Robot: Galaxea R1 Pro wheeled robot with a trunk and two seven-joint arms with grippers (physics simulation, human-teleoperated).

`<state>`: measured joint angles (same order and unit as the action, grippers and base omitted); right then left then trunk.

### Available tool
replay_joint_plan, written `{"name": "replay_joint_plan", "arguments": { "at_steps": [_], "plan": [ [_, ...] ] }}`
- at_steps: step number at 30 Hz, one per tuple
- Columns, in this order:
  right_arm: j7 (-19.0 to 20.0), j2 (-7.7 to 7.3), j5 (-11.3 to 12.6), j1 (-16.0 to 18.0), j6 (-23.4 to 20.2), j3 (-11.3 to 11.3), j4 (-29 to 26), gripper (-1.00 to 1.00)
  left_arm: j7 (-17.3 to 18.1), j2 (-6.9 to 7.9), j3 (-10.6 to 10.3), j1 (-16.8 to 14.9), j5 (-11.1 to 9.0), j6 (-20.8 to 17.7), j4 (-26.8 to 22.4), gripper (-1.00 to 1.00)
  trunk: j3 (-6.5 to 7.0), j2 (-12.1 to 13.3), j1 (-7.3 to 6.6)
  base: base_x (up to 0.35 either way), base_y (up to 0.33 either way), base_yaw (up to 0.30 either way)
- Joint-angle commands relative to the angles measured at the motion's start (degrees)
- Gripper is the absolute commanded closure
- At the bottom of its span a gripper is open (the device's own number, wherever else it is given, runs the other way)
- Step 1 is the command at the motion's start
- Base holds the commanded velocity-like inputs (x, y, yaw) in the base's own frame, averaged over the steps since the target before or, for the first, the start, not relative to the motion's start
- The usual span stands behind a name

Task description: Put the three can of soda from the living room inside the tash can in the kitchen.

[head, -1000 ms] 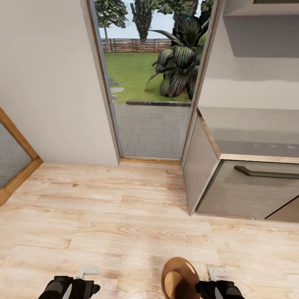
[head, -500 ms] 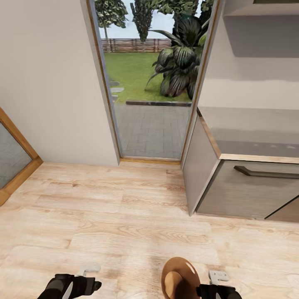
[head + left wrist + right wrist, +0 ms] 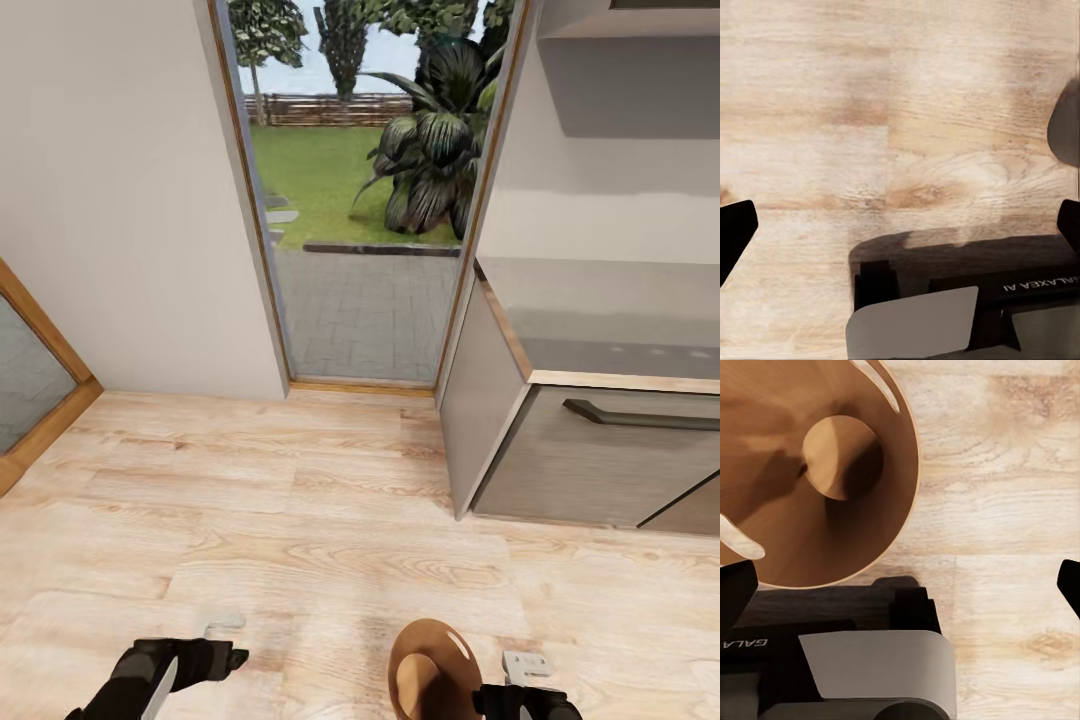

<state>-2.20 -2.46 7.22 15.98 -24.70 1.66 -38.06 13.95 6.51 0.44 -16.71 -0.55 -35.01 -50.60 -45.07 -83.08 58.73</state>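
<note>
The trash can point(image 3: 430, 672), a round copper-brown bin, stands on the wood floor at the lower edge of the head view, between my arms. In the right wrist view I look into the trash can point(image 3: 817, 472) and see its brown wall and round bottom. My right gripper point(image 3: 900, 585) is open, its fingers spread wide just beside the bin's rim; it also shows as the right gripper point(image 3: 525, 668) to the bin's right. My left gripper point(image 3: 900, 225) is open over bare floor, at the left gripper point(image 3: 222, 640) in the head view. The cans of soda are out of view.
Ahead is a tall glass door point(image 3: 370, 250) onto a garden. A grey cabinet point(image 3: 600, 460) with a dark handle and a pale counter point(image 3: 610, 320) stands at the right. A wood-framed glass panel point(image 3: 30, 400) leans in from the left. Light wood floor point(image 3: 300, 500) lies between.
My left arm has reached forward, its gripper moving up and slightly right in the head view. The right gripper sank slightly. The bin and the camera have stayed put.
</note>
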Motion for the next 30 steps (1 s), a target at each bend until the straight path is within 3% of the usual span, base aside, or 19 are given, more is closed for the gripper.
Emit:
{"name": "replay_joint_plan", "arguments": {
  "at_steps": [1,6,8,13,24,30],
  "plan": [
    [0.0,0.02,0.0,0.0,0.0,0.0,0.0,-1.0,0.0,0.0,0.0,0.0,0.0,-0.5,-1.5,-1.0,0.0,0.0,0.0,0.0,0.0,0.0],
    [0.0,0.04,0.0,0.0,0.0,0.0,0.0,-1.0,0.0,-0.01,0.0,0.1,0.1,-7.1,-11.6,-1.0,0.0,0.0,0.0,0.0,0.0,0.0],
    [0.0,0.04,0.1,0.0,0.0,0.0,0.0,-1.0,-0.1,-0.01,-0.1,0.1,0.1,-11.3,-18.2,-1.0,0.0,0.0,0.0,0.0,0.0,0.0],
    [0.0,0.11,0.1,0.0,0.0,0.0,0.1,-1.0,0.0,-0.01,-0.1,0.1,0.1,-15.3,-25.3,-1.0,0.0,0.0,0.0,0.0,0.0,0.0],
    [0.0,-0.02,0.1,0.0,-0.1,-0.1,0.1,-1.0,0.1,-0.01,-0.2,0.1,0.1,-17.1,-29.1,-1.0,0.0,0.0,0.0,0.0,0.0,0.0],
    [0.0,-0.04,0.1,0.0,-0.1,-0.2,0.1,-1.0,0.1,-0.04,-0.2,0.1,0.1,-17.3,-29.4,-1.0,-1.08,-2.4,1.32,0.0,0.0,0.0]
  ]
}}
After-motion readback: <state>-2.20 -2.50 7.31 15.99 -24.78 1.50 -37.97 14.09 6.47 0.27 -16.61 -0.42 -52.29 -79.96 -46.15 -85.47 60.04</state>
